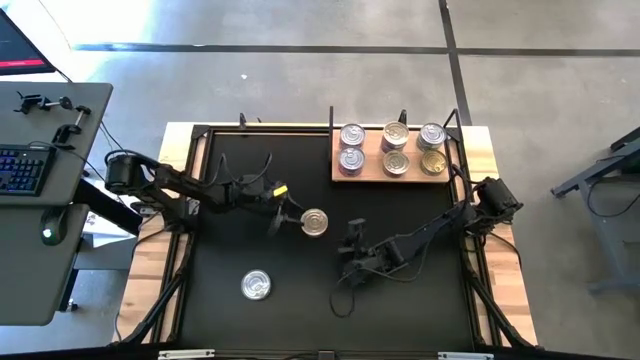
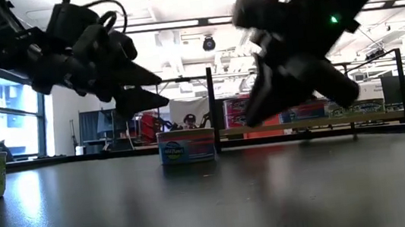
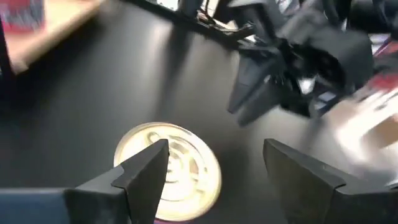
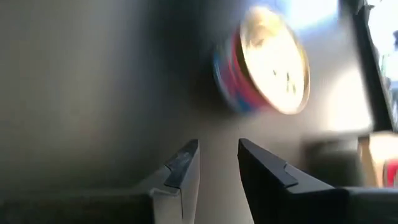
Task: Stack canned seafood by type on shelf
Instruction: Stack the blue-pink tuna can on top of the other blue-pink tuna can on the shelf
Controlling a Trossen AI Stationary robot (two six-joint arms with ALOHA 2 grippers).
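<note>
One gold-topped can (image 1: 314, 222) is lying just beside your open left pincer (image 1: 283, 214) (right pincer (image 1: 351, 243), empty, narrow gap, farther).

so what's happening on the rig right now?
Two dark arms are sorting small round silver- and gold-topped tins onto the light-brown wooden board at the table's far edge, where six tin tops show. The left claw, open, is beside a loose gold-topped tin mid-table, its fingers reaching around it. The right claw is empty, close by on that tin's other side, jaws slightly apart. Another silver-topped tin sits nearer the front, untouched.
</note>
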